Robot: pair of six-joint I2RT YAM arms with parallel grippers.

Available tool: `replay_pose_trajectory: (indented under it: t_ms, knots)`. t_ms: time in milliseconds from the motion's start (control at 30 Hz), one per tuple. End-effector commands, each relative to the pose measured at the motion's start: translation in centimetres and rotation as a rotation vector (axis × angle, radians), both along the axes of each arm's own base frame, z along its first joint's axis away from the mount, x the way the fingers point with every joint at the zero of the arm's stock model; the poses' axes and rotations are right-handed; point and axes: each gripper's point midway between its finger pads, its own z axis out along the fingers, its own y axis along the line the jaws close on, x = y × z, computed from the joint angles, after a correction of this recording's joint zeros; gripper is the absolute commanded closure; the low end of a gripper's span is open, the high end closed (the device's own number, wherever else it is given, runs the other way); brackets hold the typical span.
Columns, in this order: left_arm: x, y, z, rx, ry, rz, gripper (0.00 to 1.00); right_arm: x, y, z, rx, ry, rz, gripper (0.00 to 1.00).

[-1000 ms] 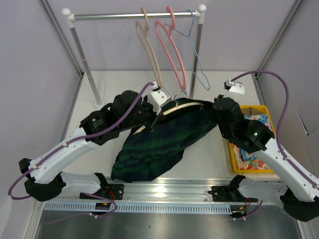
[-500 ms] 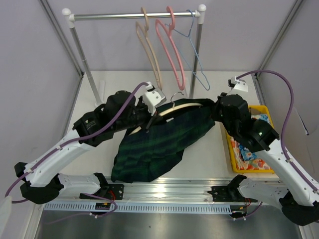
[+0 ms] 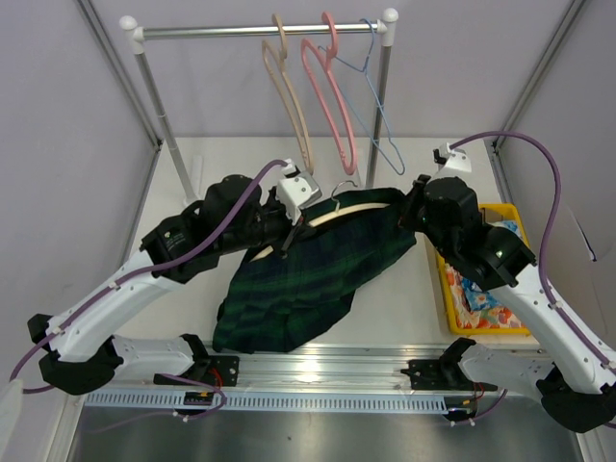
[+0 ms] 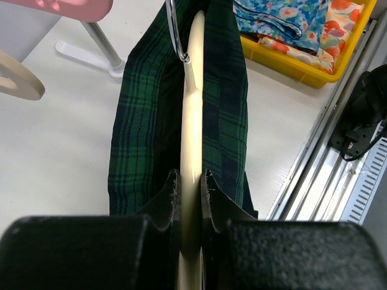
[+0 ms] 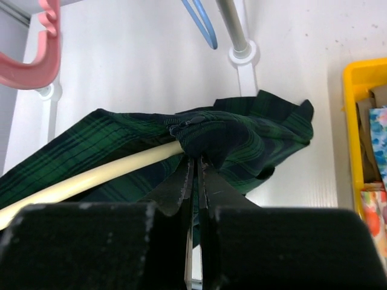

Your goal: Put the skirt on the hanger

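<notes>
The dark green plaid skirt (image 3: pixel 306 281) drapes over the cream hanger (image 3: pixel 348 208) and trails toward the table's front edge. My left gripper (image 3: pixel 292 231) is shut on the hanger's left shoulder. In the left wrist view the cream hanger (image 4: pixel 192 109) runs straight out from between my left gripper (image 4: pixel 190 181) pads, with the skirt (image 4: pixel 130 133) folded down both sides and the metal hook at the top. My right gripper (image 3: pixel 410 214) is shut on the skirt's waistband at the hanger's right end. The right wrist view has the right gripper (image 5: pixel 196 166) pinching the skirt (image 5: pixel 254 139) over the hanger (image 5: pixel 91 178) tip.
A clothes rail (image 3: pixel 250 31) at the back carries a tan hanger (image 3: pixel 289 96), a pink hanger (image 3: pixel 332 96) and a blue wire hanger (image 3: pixel 383 115). A yellow bin (image 3: pixel 452 306) with floral cloth (image 3: pixel 481 298) sits on the right. The rail's posts stand close behind both grippers.
Both arms shifted slightly left and back with the hanger and skirt. The right gripper rose a little at the hanger's right end. Both grips are unchanged.
</notes>
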Motion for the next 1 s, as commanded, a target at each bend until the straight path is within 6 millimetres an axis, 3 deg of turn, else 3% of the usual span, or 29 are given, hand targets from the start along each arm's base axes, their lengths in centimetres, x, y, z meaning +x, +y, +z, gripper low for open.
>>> replay_pose_trajectory:
  t_ms: [0,167,333,500,733,967]
  knots:
    - [0.3,0.2,4.8,-0.147,-0.098,0.011,1.0,0.3,1.4,2.5,0.075,-0.07,0.057,0.96]
    - [0.6,1.0,4.0,-0.161,-0.079,0.039,1.0,0.2,2.6,2.0,0.113,-0.066,0.102,0.83]
    - [0.8,1.6,3.7,-0.168,-0.071,0.06,1.0,0.2,2.7,1.5,0.109,-0.062,0.104,0.66]
    - [1.7,3.1,2.1,-0.155,-0.037,0.13,1.0,0.4,2.5,1.8,0.106,-0.074,0.095,0.48]
    - [4.4,6.8,-0.5,-0.159,0.05,0.325,1.0,0.3,1.8,2.5,0.104,-0.099,0.074,0.43]
    - [6.3,10.2,-1.1,-0.176,0.087,0.487,1.0,0.3,0.9,2.9,0.094,-0.113,0.046,0.42]
